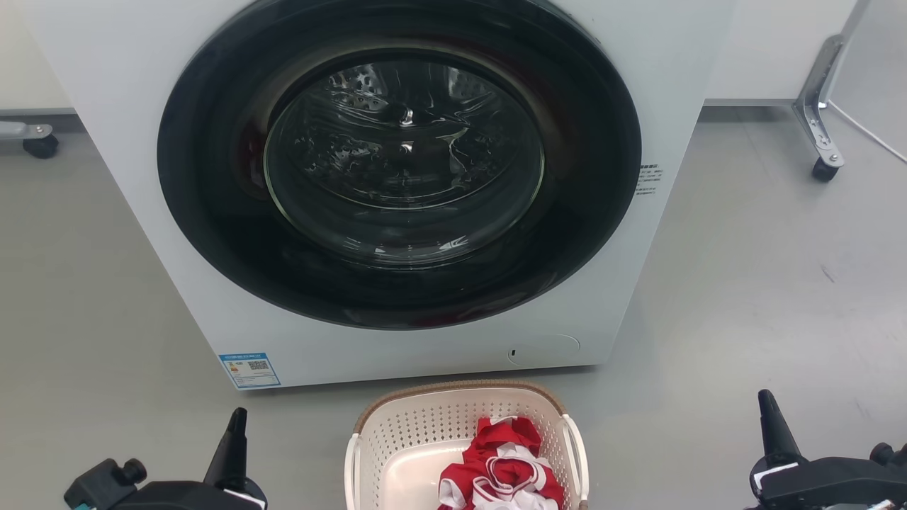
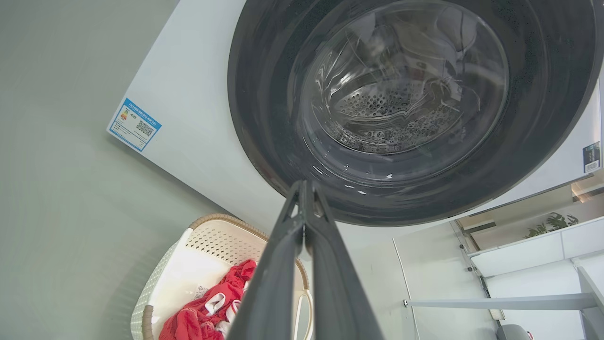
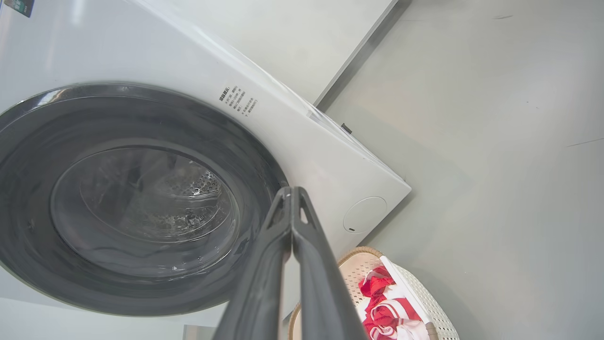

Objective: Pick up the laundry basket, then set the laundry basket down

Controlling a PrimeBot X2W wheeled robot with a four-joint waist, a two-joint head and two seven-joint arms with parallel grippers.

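The laundry basket (image 1: 418, 432) stands on the floor at the bottom centre of the head view, cream-white and perforated, with a brown rim and white side handles. Red and white clothes (image 1: 504, 469) lie inside it. My left gripper (image 1: 236, 426) is at the lower left, well clear of the basket, fingers pressed together and holding nothing. My right gripper (image 1: 771, 418) is at the lower right, also apart from the basket and shut on nothing. The basket (image 2: 207, 250) appears to the right of the shut left gripper (image 2: 303, 189), and the basket (image 3: 424, 297) sits to the left of the shut right gripper (image 3: 291, 194).
A white front-loading washing machine (image 1: 142, 92) with a closed dark round door (image 1: 400, 159) stands just behind the basket. Grey floor (image 1: 765, 283) spreads on both sides. A metal frame leg on a caster (image 1: 822, 127) is at the far right; another caster (image 1: 39, 145) at the far left.
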